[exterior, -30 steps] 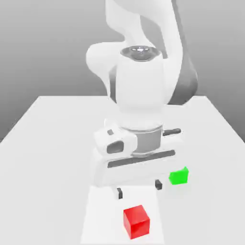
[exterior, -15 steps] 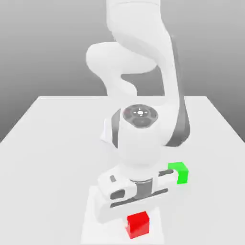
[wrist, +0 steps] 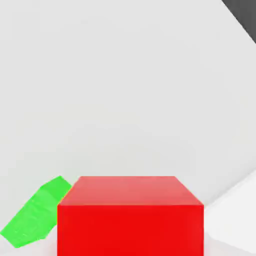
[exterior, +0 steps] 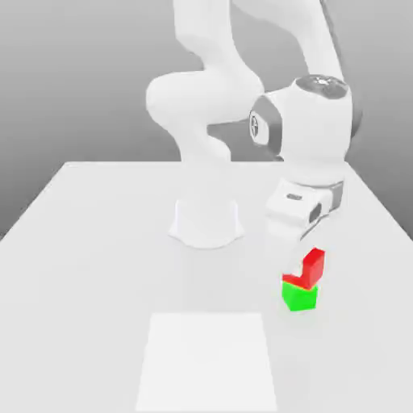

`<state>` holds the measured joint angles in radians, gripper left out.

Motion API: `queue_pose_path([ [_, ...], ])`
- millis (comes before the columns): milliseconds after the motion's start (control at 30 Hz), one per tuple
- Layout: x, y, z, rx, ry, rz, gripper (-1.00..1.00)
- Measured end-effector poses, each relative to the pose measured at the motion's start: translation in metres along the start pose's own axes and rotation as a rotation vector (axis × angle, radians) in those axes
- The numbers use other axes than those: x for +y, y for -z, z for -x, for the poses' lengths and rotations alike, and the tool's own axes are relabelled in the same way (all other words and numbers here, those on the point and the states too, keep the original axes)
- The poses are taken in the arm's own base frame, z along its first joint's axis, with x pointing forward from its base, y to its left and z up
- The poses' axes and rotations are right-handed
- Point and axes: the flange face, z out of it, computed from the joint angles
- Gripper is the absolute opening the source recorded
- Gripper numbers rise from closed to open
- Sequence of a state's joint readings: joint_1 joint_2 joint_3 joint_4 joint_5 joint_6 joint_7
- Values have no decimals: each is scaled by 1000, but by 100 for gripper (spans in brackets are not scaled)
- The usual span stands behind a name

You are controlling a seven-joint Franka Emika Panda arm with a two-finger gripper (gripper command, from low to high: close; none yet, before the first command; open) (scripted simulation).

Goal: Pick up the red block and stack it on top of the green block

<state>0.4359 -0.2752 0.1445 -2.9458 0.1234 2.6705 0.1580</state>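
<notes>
Since half a second ago your arm has swung away from the worktop's [exterior: 89,242] near edge, carrying the red block [exterior: 311,264] off the pale square [exterior: 208,359] and over toward the right-hand edge in the exterior view. The gripper [exterior: 305,256] hangs off to one side of the green block [exterior: 300,296], closed on the red block, which is held higher than the green one, with a clear gap between them. In the hand view the red cube looks turned relative to the green, so check alignment before releasing
</notes>
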Motion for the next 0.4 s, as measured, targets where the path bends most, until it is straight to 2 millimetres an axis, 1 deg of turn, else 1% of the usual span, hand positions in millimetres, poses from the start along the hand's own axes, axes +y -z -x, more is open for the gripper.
queue_pose_path([
  [33, -7, 0, 13, 1, 55, 8, -100],
  [67, -11, -5, 18, 2, 82, 13, -100],
  [300, -13, -55, 23, 3, 109, 20, -100],
  [333, -12, -63, 24, 3, 109, 18, 100],
  [400, -12, -63, 24, 3, 108, 18, 100],
])
